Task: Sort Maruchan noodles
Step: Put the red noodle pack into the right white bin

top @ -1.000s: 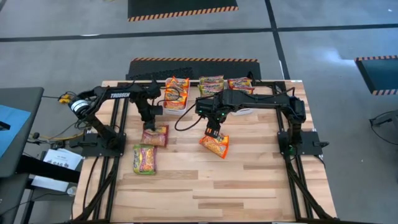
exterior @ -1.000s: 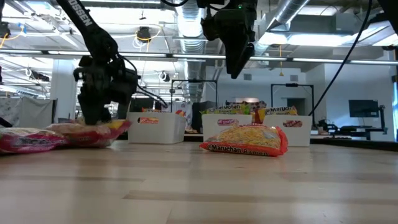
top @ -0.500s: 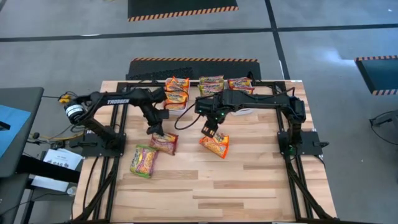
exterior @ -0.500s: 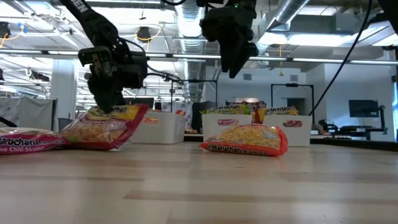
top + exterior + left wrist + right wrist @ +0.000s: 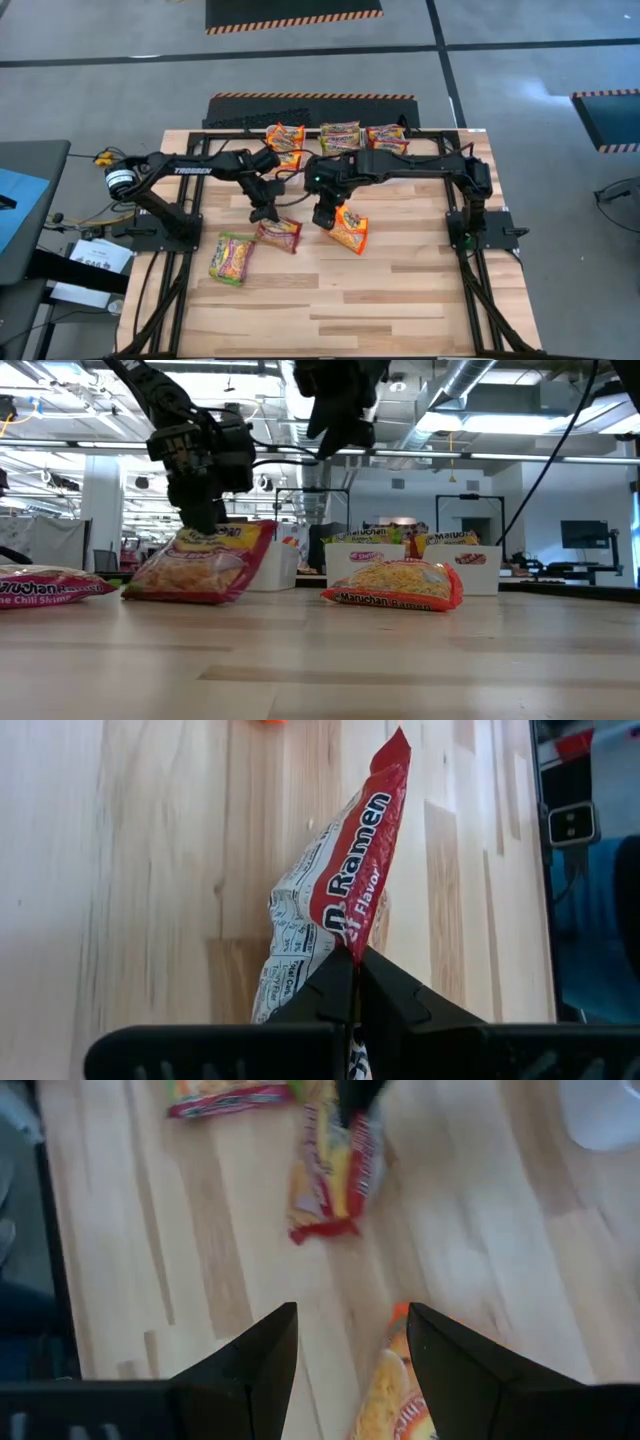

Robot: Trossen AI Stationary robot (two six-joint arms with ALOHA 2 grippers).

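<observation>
My left gripper (image 5: 264,214) is shut on a red-trimmed ramen packet (image 5: 281,233) near the table's middle; the low view shows this packet (image 5: 198,563) tilted under the gripper (image 5: 207,525). My right gripper (image 5: 325,214) hangs open above the table, just left of an orange packet (image 5: 348,231) that lies flat; in the right wrist view the open fingers (image 5: 350,1365) frame that orange packet (image 5: 392,1395). A green-and-pink packet (image 5: 232,257) lies flat toward the near left. My left gripper pinches the red packet by its top seam edge (image 5: 352,942) between the two shut fingers (image 5: 325,992), coming from above and pointing down. The held end is raised and the packet slants below the fingers, its lower end (image 5: 185,592) resting on the table.
Three white bins (image 5: 258,565) (image 5: 363,563) (image 5: 472,574) stand along the far edge, with packets in them (image 5: 285,140) (image 5: 340,135) (image 5: 387,134). The two arms are close together over the table's middle. Bare wood (image 5: 400,300) stretches across the near half.
My left gripper has moved toward the table's right and near edge, dragging the red packet along; the packet's held end has risen from lying flat to a tilt. My right gripper has drifted toward the left and risen, away from above the orange packet, staying open.
</observation>
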